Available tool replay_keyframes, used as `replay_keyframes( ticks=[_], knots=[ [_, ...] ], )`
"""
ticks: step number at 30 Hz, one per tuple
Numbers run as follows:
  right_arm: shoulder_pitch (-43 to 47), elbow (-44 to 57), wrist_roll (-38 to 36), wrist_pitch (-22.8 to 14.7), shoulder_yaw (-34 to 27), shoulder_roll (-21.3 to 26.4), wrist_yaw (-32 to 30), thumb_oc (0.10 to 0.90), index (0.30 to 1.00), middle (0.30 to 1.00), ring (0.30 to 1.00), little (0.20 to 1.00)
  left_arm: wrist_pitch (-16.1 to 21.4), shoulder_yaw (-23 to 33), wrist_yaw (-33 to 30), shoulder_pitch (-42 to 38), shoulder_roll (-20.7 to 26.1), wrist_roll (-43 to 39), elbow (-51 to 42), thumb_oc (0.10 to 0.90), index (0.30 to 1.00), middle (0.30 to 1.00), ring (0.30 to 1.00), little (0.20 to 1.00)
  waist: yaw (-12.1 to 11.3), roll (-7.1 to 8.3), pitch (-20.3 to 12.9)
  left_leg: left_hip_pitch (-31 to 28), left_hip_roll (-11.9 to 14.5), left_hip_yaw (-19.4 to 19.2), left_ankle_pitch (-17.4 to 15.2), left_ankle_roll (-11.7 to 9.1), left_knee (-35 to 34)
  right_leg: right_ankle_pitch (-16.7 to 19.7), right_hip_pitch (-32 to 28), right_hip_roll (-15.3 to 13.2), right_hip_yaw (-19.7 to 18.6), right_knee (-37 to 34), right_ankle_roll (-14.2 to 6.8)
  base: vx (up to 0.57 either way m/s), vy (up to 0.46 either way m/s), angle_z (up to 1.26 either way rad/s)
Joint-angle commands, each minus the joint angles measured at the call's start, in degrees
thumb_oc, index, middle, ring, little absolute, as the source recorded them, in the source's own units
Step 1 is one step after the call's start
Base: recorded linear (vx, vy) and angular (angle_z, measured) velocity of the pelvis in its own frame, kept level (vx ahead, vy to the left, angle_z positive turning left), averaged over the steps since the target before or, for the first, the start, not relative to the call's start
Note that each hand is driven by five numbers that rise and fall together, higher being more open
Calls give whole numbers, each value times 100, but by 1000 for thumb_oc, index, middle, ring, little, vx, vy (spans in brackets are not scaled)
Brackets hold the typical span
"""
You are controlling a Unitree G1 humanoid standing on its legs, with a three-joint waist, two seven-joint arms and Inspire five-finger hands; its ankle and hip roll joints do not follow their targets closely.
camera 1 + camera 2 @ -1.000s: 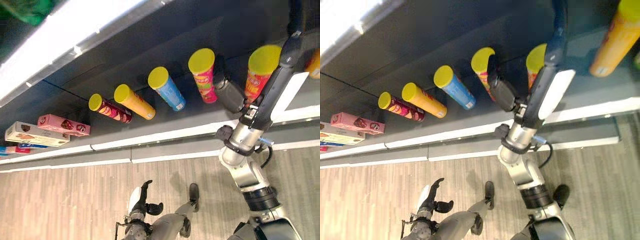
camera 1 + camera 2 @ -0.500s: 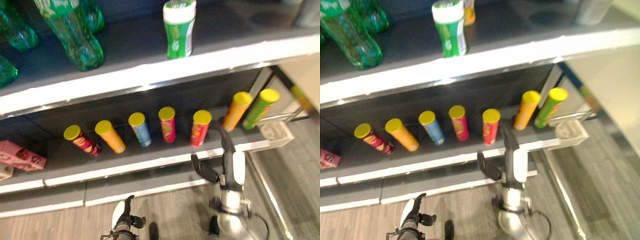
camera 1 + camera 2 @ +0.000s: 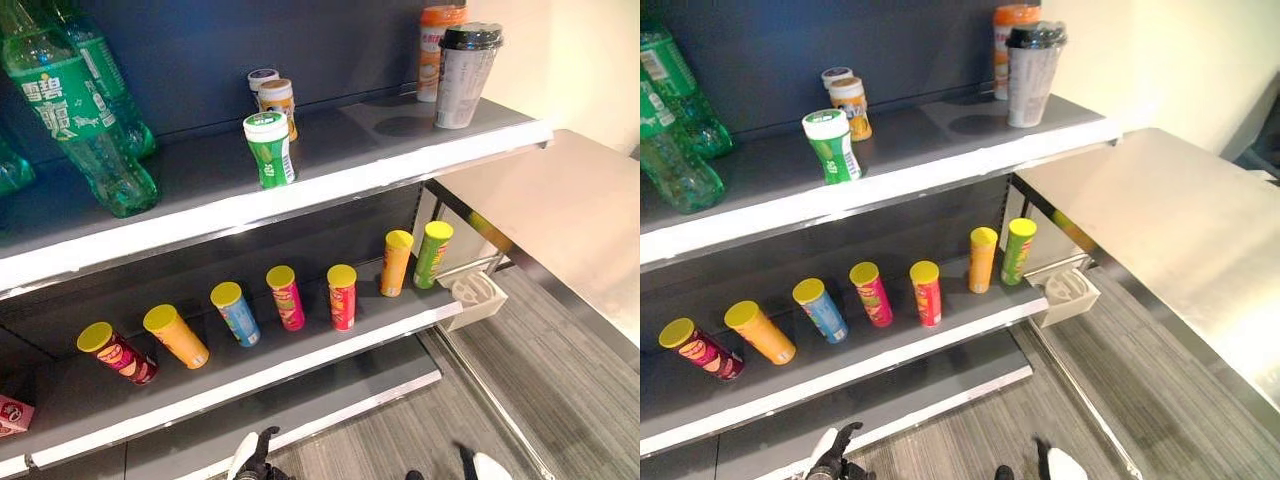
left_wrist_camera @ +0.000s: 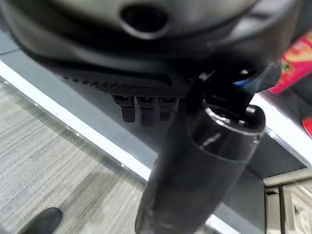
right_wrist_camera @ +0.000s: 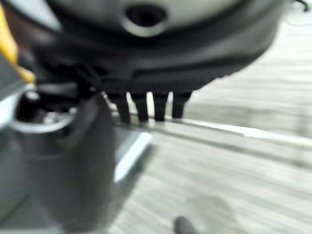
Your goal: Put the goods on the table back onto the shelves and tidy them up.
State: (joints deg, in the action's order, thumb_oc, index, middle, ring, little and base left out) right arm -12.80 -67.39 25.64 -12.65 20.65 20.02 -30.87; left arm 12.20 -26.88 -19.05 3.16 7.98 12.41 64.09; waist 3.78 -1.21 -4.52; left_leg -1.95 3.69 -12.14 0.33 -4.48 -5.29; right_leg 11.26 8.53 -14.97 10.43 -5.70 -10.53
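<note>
On my left wrist view the left hand shows short dark fingers hanging straight and relaxed, apart from one another, holding nothing, with the thumb a thick dark column beside them. Past them I see the pale edge of a shelf and striped grey floor. On my right wrist view the right hand is the same: fingers straight, apart from one another, holding nothing, with floor beyond them. In the head views the left hand sits low at the bottom edge, its white-covered back showing.

Outward from there I see the goods standing on the shelves. On the lower shelf a row of yellow-lidded tube cans runs left to right: a dark red can, an orange can, a blue can, a pink can, a red can, then a second orange can and a green can just beside each other at the right end. A pink box lies at the far left. A small white tray hangs off the shelf's right end.

On the upper shelf I see green bottles at the left, a small green canister near the front edge with two small jars behind it, and a dark-lidded pale grey cup at the right with an orange container behind it. The metal surface lies to the right of the shelves.
</note>
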Motion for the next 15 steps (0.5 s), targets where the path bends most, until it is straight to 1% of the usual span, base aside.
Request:
replay_keyframes(
  ticks=[1,4,6,8,10,12,13,15],
  knots=[
    [-16,-78,-626,210,31,-38,1024,800,900,900,900,900,251,97,309,-140,510,182,-904,800,900,900,900,900,-59,93,267,-99,-94,270,-280,-112,29,-254,-325,25,121,70,-60,73,-187,-1],
    [-70,-172,-693,276,-11,-56,1249,800,900,900,900,900,204,193,430,-134,704,106,-1299,800,900,900,900,900,-67,108,259,-112,-18,283,-247,-151,29,-325,-356,117,97,70,-17,48,-118,-2],
    [-26,-218,-1009,299,-102,-101,1539,800,900,900,900,900,168,319,574,-157,916,61,-1778,800,900,900,900,900,-52,124,270,-143,85,284,-205,-197,29,-412,-394,252,35,70,44,82,-199,-5],
    [-29,-193,-1104,304,-107,-130,1625,800,900,900,900,900,147,363,582,-178,956,76,-1839,800,900,900,900,900,-42,130,269,-156,117,266,-192,-210,29,-437,-404,291,20,70,60,52,-117,-4],
    [54,-103,-1494,334,-255,-193,1784,800,900,900,900,900,75,483,600,-309,994,-11,-1931,800,900,900,900,900,24,136,279,-173,199,188,-155,-253,29,-496,-393,393,-77,70,108,64,-160,-5],
    [88,-37,-1572,340,-236,-209,1895,800,900,900,900,900,24,532,584,-447,1039,21,-1950,800,900,900,900,900,58,131,289,-168,253,150,-130,-283,29,-523,-364,451,-131,70,136,69,-179,-10],
    [152,5,-1618,348,-113,-234,2033,800,900,900,900,900,-47,563,496,-779,1013,16,-1787,800,900,900,900,900,140,135,311,-158,333,67,-78,-337,29,-571,-322,540,-221,70,181,75,-191,-7],
    [159,7,-1611,352,-89,-232,2062,800,900,900,900,900,-52,572,482,-881,1002,-8,-1736,800,900,900,900,900,164,133,324,-158,366,38,-74,-354,29,-586,-307,571,-248,70,194,43,-109,-9]
  ],
)
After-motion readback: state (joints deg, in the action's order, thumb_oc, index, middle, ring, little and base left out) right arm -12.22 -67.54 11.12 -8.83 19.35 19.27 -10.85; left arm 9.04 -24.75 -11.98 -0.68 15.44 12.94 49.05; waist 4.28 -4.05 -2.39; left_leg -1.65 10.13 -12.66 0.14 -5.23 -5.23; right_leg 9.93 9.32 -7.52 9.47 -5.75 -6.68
